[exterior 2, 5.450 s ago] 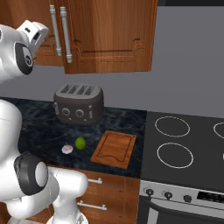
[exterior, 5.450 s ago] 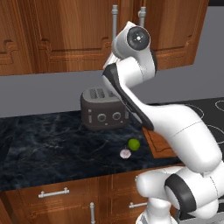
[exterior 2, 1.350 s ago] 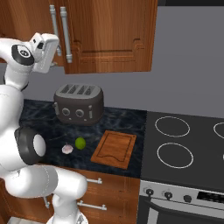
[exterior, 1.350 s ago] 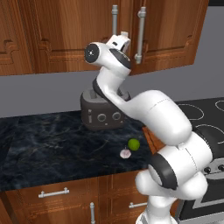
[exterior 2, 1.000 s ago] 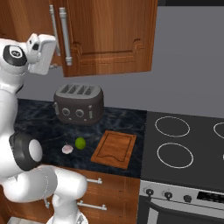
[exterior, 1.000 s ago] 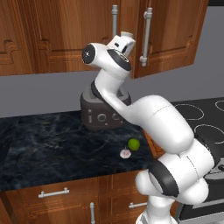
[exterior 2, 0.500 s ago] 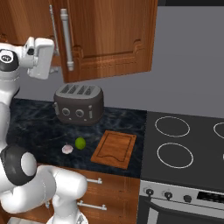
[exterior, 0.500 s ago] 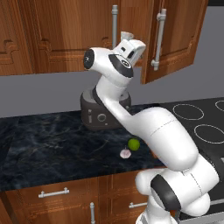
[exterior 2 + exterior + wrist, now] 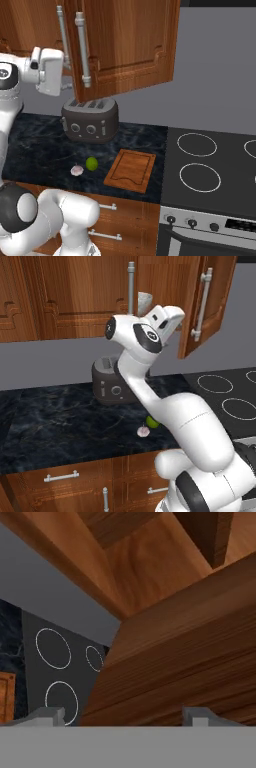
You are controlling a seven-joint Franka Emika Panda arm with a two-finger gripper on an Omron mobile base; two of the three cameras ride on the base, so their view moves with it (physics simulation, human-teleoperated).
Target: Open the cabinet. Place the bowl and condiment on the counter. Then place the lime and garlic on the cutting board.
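Right, the cabinet (image 9: 125, 45) door is swung partway out over the desk (image 9: 60, 426), its long silver handle (image 9: 82, 50) standing clear of the frame — in the left base view that same door juts toward the stove side with its handle (image 9: 201, 303) facing out. The hand (image 9: 122, 714) is up at cabinet height, just beside the door's edge, and its two fingertips (image 9: 47, 714) stand wide apart with nothing between them; the wooden door panel looms right in front of the hand camera. Inside the gap, a pale rounded shape — the bowl (image 9: 145, 302) — peeks out just behind the arm's wrist. Down on the dark marbled desk, the lime (image 9: 91, 163) sits just beside the garlic (image 9: 76, 170), the two nearly touching, both off the cutting board (image 9: 131, 170), which lies bare to their right near the black stovetop (image 9: 210, 170). The toaster (image 9: 91, 120) stands behind them against the wall. From the left base view the lime (image 9: 152, 423) is half hidden by the arm, the garlic (image 9: 143, 431) in front of it
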